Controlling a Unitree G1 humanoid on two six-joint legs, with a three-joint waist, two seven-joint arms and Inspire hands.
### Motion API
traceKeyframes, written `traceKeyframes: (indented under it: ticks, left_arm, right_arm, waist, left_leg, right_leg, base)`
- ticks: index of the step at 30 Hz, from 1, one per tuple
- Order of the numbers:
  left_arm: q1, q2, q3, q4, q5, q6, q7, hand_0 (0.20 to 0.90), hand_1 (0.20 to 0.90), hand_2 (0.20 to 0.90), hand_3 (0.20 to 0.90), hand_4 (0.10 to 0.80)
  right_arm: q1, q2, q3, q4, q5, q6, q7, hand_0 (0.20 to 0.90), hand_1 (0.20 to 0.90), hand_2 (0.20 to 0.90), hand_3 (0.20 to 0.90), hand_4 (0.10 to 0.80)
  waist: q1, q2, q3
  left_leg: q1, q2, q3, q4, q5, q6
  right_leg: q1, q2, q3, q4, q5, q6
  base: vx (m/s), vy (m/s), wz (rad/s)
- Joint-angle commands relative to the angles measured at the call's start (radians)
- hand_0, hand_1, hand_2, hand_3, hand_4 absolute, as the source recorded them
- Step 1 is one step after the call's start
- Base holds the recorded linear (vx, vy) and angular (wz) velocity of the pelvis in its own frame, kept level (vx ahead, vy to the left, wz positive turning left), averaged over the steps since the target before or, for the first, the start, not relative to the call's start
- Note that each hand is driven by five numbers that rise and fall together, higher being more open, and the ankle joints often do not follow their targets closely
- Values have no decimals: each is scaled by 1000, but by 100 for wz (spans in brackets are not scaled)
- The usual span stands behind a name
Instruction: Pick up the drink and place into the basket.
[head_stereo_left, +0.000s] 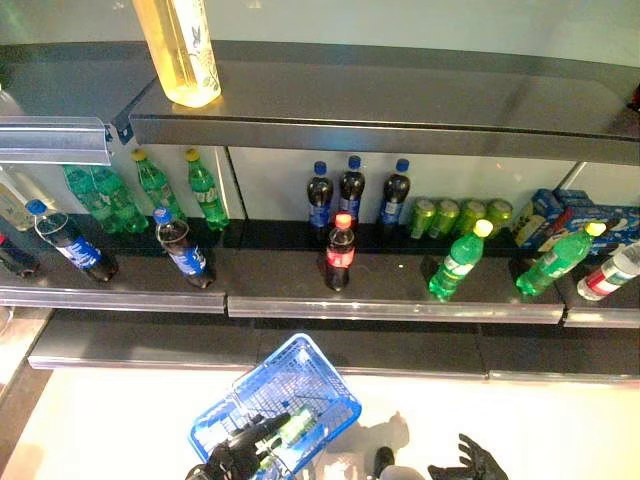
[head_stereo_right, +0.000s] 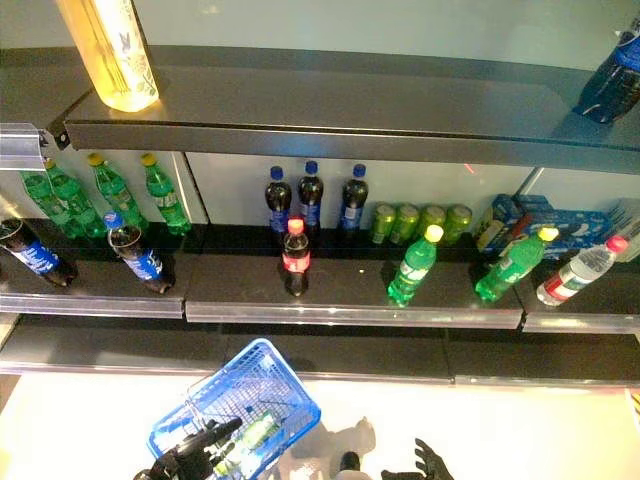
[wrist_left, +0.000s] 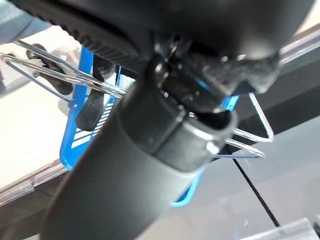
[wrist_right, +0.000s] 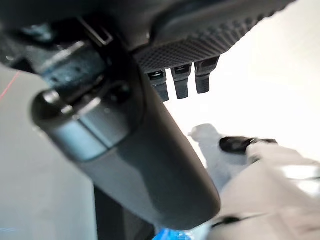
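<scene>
My left hand (head_stereo_left: 240, 448) is shut on the thin wire handles (wrist_left: 60, 75) of the blue basket (head_stereo_left: 335, 395), which hangs low in front of the shelf. A green bottle (head_stereo_left: 292, 428) lies inside the basket. My right hand (head_stereo_left: 470, 462) is low at the right, apart from the basket, with its fingers (wrist_right: 180, 82) straight and holding nothing. On the middle shelf, a dark cola bottle with a red label (head_stereo_left: 340, 252) stands at the front.
The middle shelf (head_stereo_left: 390, 308) also holds tilted green bottles (head_stereo_left: 460, 260), dark bottles with blue labels (head_stereo_left: 185, 250), green cans (head_stereo_left: 455, 215) and blue boxes (head_stereo_left: 540, 215). A tall yellow bottle (head_stereo_left: 183, 45) stands on the top shelf. A lower shelf ledge (head_stereo_left: 250, 350) juts out above the basket.
</scene>
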Motion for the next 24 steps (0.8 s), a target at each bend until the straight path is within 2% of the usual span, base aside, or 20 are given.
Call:
traceKeyframes:
  ticks: [1,15,24]
  left_arm:
    - [-47,56,33,-37,-16,-59,-93,300,300,300,200,100]
    - [-26,59,53,-31,-17,-50,-79,300,300,300,200,100]
    - [-21,48,33,-45,-46,-52,-79,300,300,300,200,100]
  right_arm:
    - [-67,-55,-39,2,20,-45,-11,900,900,900,900,800]
    - [-66,-56,-30,5,-6,-19,-3,900,900,900,900,800]
    - [-78,-76,0,-9,-52,1,5,900,900,900,900,800]
  waist:
    - [32,37,-10]
    - [58,26,-27]
    - [66,35,7]
  left_leg:
    - [-11,-8,-13,6,-55,-4]
    - [11,0,-20,6,-64,-2]
    - [-45,5,-17,6,-47,-15]
  right_leg:
    - [-5,14,-8,95,-92,37]
    - [40,20,-28,78,-106,32]
    - [4,22,-43,27,-64,34]
  base:
    - [15,18,9]
    - [12,-3,2]
    - [-6,16,1]
